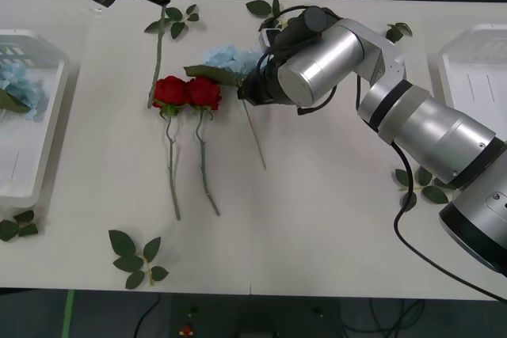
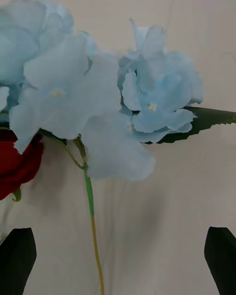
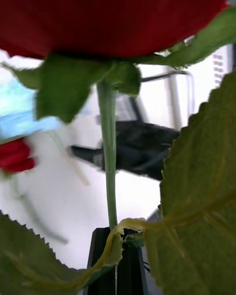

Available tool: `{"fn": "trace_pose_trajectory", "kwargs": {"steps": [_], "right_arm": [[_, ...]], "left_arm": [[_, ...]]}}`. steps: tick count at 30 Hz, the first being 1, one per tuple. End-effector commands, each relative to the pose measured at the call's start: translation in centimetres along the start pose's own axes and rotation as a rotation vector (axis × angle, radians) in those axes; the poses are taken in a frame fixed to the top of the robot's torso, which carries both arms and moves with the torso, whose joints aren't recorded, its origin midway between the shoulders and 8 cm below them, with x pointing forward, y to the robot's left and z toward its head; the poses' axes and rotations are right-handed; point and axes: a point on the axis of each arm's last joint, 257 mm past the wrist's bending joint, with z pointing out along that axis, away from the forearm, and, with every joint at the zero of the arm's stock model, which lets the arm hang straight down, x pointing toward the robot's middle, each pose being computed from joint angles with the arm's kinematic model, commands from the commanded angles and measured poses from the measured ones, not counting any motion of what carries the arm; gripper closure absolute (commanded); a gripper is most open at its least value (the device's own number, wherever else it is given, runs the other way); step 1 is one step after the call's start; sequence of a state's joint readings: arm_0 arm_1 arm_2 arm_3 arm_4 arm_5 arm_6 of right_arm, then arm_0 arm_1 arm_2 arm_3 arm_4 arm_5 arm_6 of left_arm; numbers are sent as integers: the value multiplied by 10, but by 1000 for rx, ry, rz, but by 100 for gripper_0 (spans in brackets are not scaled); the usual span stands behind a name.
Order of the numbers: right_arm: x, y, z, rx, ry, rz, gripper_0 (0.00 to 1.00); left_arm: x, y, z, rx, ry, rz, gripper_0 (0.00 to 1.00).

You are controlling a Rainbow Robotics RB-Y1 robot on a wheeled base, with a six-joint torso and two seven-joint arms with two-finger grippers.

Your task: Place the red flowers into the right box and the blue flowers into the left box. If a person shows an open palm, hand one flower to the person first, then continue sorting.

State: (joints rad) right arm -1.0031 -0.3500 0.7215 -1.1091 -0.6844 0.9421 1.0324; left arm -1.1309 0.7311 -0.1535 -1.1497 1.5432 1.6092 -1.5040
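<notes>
Over the white table (image 1: pixel 317 227), the right gripper (image 2: pixel 118 260) hangs wide open above a blue flower (image 1: pixel 226 59), touching nothing. At the far left, the left gripper (image 3: pixel 115 255) is clamped on a red rose (image 3: pixel 108 14) stem. Two red roses (image 1: pixel 188 93) lie beside the hydrangea.

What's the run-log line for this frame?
left gripper: shut on red rose stem, lifted | right gripper: open over blue hydrangea stem on table | left box: holds blue flowers
</notes>
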Motion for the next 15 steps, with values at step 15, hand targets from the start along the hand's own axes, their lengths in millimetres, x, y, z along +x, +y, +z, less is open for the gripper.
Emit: {"fn": "trace_pose_trajectory", "kwargs": {"steps": [15], "right_arm": [[-85, -6, -59, -137, -298, -86, 0]], "left_arm": [[-38, -161, 42, 422, -418, 620, 100]]}}
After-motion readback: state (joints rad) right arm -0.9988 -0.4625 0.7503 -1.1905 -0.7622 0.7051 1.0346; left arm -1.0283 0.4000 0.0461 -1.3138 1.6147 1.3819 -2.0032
